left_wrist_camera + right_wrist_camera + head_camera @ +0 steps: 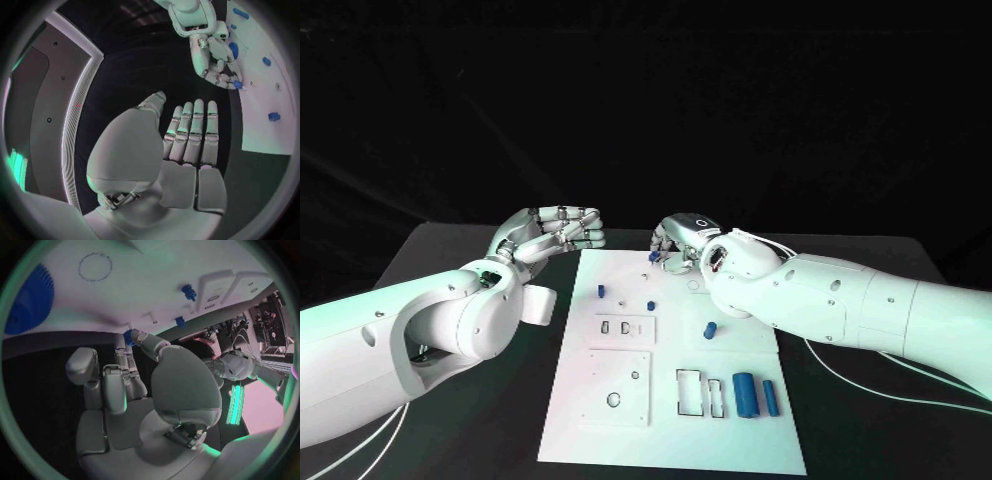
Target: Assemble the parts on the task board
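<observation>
Blue parts [749,393] on white task board [733,440]

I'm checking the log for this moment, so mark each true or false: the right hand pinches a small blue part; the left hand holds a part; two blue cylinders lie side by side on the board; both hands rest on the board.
1. The right hand pinches a small blue part. True.
2. The left hand holds a part. False: it holds nothing, fingers straight.
3. Two blue cylinders lie side by side on the task board. True.
4. Both hands rest on the board. False: the left hand is beside its edge, off the board.
</observation>
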You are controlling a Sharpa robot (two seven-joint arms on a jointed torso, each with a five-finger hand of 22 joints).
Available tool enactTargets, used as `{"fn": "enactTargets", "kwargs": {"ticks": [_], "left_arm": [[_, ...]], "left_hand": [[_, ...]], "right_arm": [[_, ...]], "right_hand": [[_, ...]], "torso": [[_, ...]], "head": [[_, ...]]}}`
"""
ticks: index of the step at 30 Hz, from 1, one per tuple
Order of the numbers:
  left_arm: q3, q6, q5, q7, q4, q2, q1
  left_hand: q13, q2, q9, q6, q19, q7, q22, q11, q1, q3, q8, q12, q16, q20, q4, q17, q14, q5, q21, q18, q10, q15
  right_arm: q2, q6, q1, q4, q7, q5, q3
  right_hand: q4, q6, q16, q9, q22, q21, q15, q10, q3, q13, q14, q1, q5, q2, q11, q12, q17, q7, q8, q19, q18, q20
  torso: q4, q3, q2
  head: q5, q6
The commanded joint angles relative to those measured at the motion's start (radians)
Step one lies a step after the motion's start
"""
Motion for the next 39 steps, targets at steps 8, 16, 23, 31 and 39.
{"fn": "enactTargets", "kwargs": {"ticks": [8, 16, 23, 31, 39], "left_arm": [[0.001, 0.019, 0.002, 0.003, 0.005, 0.002, 0.005], [0.001, 0.019, 0.000, 0.003, 0.004, 0.001, 0.008], [0.001, 0.018, -0.001, 0.002, -0.003, 0.006, 0.009], [0.001, 0.017, -0.001, 0.002, -0.006, 0.006, 0.009], [0.001, 0.015, -0.001, 0.001, -0.008, 0.005, 0.009]], "left_hand": [[0.000, -0.003, 0.000, -0.007, 0.003, -0.001, -0.002, 0.008, 0.004, 0.001, -0.004, -0.008, -0.007, 0.003, -0.004, 0.001, 0.001, 0.001, -0.005, 0.011, -0.002, 0.006], [0.000, -0.003, 0.000, -0.007, 0.003, -0.001, -0.002, 0.008, 0.004, 0.001, -0.004, -0.008, -0.007, 0.003, -0.004, 0.001, 0.001, 0.001, -0.005, 0.011, -0.002, 0.006], [0.000, -0.003, 0.000, -0.007, 0.003, -0.001, -0.003, 0.008, 0.004, 0.002, -0.004, -0.009, -0.008, 0.004, -0.004, 0.001, 0.001, 0.001, -0.006, 0.011, -0.002, 0.006], [0.000, -0.003, 0.000, -0.007, 0.003, -0.001, -0.003, 0.008, 0.004, 0.002, -0.004, -0.009, -0.008, 0.004, -0.004, 0.001, 0.001, 0.001, -0.006, 0.011, -0.002, 0.006], [0.000, -0.004, -0.001, -0.008, 0.002, 0.000, -0.004, 0.009, 0.003, 0.002, -0.005, -0.011, -0.011, 0.004, -0.005, 0.001, 0.000, 0.001, -0.007, 0.010, -0.004, 0.007]], "right_arm": [[0.016, 0.037, -0.005, -0.015, 0.002, 0.001, 0.000], [0.020, 0.039, -0.010, -0.017, 0.005, 0.002, 0.000], [0.018, 0.039, -0.011, -0.015, 0.002, 0.001, 0.000], [0.012, 0.015, -0.011, -0.016, 0.000, 0.002, 0.000], [0.004, 0.000, -0.009, -0.009, 0.016, 0.014, 0.000]], "right_hand": [[0.006, -0.010, 0.006, 0.103, -0.001, 0.002, 0.000, -0.007, 0.001, 0.001, 0.056, -0.004, -0.001, -0.008, 0.004, -0.005, 0.003, 0.000, 0.049, -0.007, -0.014, -0.004], [0.009, -0.015, 0.007, 0.106, 0.001, 0.003, 0.001, -0.011, 0.003, 0.001, 0.056, -0.007, -0.001, -0.013, 0.006, -0.006, 0.004, 0.001, 0.048, -0.007, -0.014, -0.003], [0.010, -0.017, 0.008, 0.108, 0.000, 0.002, 0.001, -0.013, 0.003, 0.001, 0.056, -0.008, -0.002, -0.016, 0.006, -0.006, 0.004, 0.002, 0.048, -0.008, -0.014, -0.002], [0.018, -0.041, 0.008, 0.110, -0.003, -0.003, 0.008, -0.035, 0.009, -0.001, 0.055, -0.015, -0.007, -0.031, 0.013, -0.009, 0.002, 0.011, 0.037, -0.011, -0.013, 0.002], [0.042, -0.229, -0.030, 0.047, -0.094, -0.089, 0.048, -0.229, -0.112, -0.042, 0.029, -0.007, 0.014, -0.100, 0.061, 0.001, -0.087, 0.066, -0.081, -0.067, 0.007, 0.042]], "torso": [[0.0030, 0.0002, 0.002], [0.0002, -0.0009, 0.003], [-0.0018, -0.0021, 0.004], [0.0005, -0.0004, 0.003], [-0.0003, 0.0009, 0.003]], "head": [[0.002, -0.002], [0.006, -0.005], [0.003, -0.007], [0.001, -0.008], [0.004, -0.005]]}}
